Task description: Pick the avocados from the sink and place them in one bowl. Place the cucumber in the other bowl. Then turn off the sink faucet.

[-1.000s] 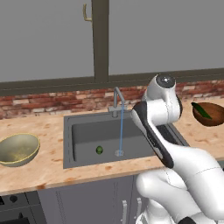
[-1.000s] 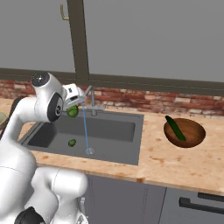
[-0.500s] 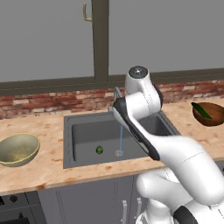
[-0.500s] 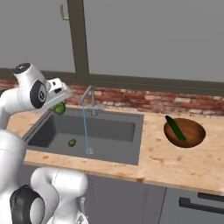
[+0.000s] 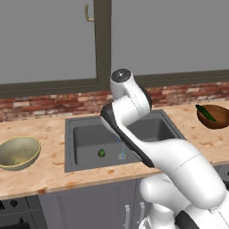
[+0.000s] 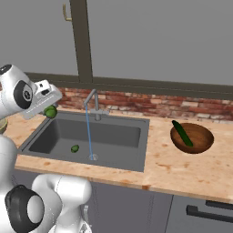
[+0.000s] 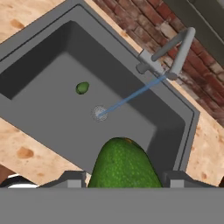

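Observation:
My gripper (image 6: 49, 108) is shut on a bright green avocado (image 6: 50, 111) and hangs above the left rim of the sink (image 6: 116, 164). In the hand view this avocado (image 7: 124, 166) fills the space between the fingers (image 7: 70, 178). A second avocado (image 5: 101, 153) (image 6: 75, 148) (image 7: 82, 88) lies on the basin floor, left of the drain (image 7: 99, 113). The olive-yellow bowl (image 5: 18, 152) sits on the counter left of the sink. At the right, the cucumber (image 6: 182, 133) lies in the dark brown bowl (image 6: 192, 139) (image 5: 214, 116). The faucet (image 6: 93, 102) (image 7: 175, 52) runs a thin stream of water into the drain.
A red brick backsplash (image 6: 150, 103) and a window run behind the sink. Wooden counter (image 6: 182, 168) spreads on both sides of the basin. In the left base view my own arm (image 5: 134, 129) covers the sink's middle, its lower right part and the faucet.
The arm has swung left with the avocado, from beside the faucet over the basin to above the sink's left rim. The other avocado, the bowls and the cucumber have not moved.

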Available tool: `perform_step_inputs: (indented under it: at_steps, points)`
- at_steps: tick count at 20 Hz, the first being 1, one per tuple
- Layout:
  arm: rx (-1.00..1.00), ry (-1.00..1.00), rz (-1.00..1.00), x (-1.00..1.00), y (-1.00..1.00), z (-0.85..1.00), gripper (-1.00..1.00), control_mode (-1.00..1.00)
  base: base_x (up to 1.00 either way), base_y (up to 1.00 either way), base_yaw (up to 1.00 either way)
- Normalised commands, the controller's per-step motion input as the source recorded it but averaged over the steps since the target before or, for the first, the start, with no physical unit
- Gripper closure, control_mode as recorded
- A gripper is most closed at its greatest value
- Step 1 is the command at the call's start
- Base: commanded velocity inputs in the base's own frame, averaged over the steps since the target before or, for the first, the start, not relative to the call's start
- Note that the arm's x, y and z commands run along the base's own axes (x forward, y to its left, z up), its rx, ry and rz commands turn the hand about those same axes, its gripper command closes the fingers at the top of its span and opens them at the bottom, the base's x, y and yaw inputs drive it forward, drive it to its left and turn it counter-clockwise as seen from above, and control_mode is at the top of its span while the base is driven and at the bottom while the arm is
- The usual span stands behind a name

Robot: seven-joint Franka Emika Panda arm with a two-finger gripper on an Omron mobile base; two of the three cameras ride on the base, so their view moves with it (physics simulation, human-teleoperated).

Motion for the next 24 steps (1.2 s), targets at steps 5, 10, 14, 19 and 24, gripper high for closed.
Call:
perform_step_inputs:
  at_steps: [5, 10, 14, 19, 24]
  points:
    - [-0.04, 0.0, -0.04, -0.09, 0.4, 0.0, 1.0, -1.0, 0.0, 0.0, 0.0]
    - [-0.01, 0.05, -0.05, -0.03, 0.44, 0.0, 1.0, -1.0, 0.0, 0.0, 0.0]
    - [0.0, 0.01, -0.05, -0.14, 0.39, 0.0, 1.0, -1.0, 0.0, 0.0, 0.0]
    - [0.0, -0.15, -0.06, -0.5, 0.21, -0.05, 1.0, -1.0, 0.0, 0.0, 0.0]
    - [0.0, -0.14, -0.14, -0.51, 0.15, -0.02, 1.0, -1.0, 0.0, 0.0, 0.0]
